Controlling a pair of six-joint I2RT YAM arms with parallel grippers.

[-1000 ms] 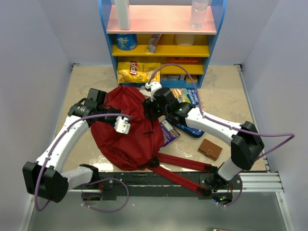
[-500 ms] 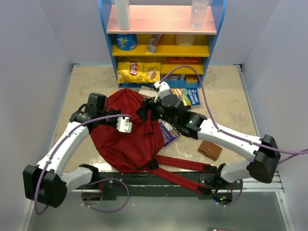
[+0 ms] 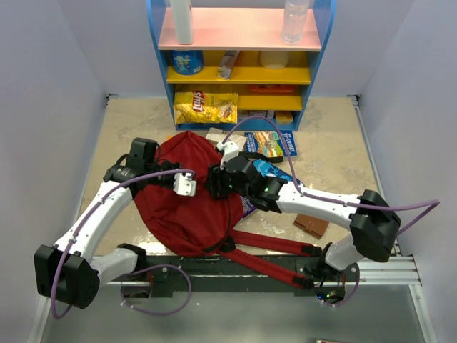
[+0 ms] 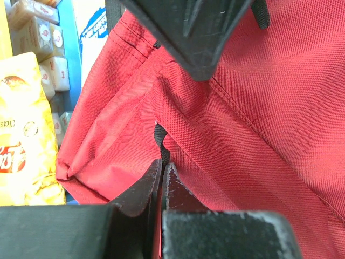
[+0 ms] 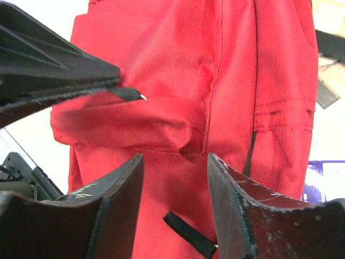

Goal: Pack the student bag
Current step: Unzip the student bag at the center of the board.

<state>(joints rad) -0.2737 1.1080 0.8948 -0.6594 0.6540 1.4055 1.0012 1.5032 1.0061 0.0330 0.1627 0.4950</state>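
bag (image 3: 178, 218) lies on table (image 3: 128, 121) left of centre, long axis far-to-near; left pincer (image 4: 163, 171) clamped on a black pull tab, right pincer (image 5: 175, 162) half open close beside it, fabric straight ahead between its jaws.

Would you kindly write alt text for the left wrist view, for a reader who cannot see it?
The shut left gripper pinches a black pull tab of the large dark-red fabric backpack, which fills most of the frame. A yellow crisp bag and a blue shelf upright show at the left edge.
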